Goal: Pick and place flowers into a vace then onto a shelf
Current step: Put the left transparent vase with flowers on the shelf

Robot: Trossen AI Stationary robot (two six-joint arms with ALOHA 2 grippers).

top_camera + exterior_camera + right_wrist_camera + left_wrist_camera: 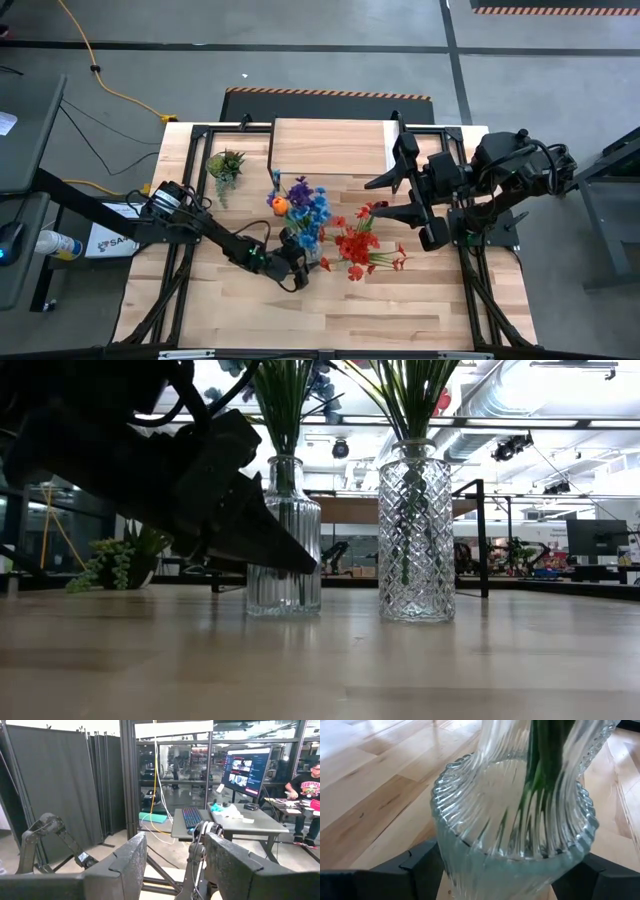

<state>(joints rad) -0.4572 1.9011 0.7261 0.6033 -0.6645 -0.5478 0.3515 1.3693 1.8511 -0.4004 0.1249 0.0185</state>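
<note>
Holding green stems point(282, 400), ribbed vase point(284, 540), diamond-cut vase point(416, 535)

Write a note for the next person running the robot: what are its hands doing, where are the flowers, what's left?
Left gripper: fingers either side of the ribbed vase, low down, closing; grip not sure yet.
Right gripper: raised near the shelf, empty, fingers part open.
Flowers: blue, purple and orange in the ribbed vase; red in the diamond vase. Both vases stand on the table.
Done: flowers in vases.
Left: move vases onto the shelf.
</note>
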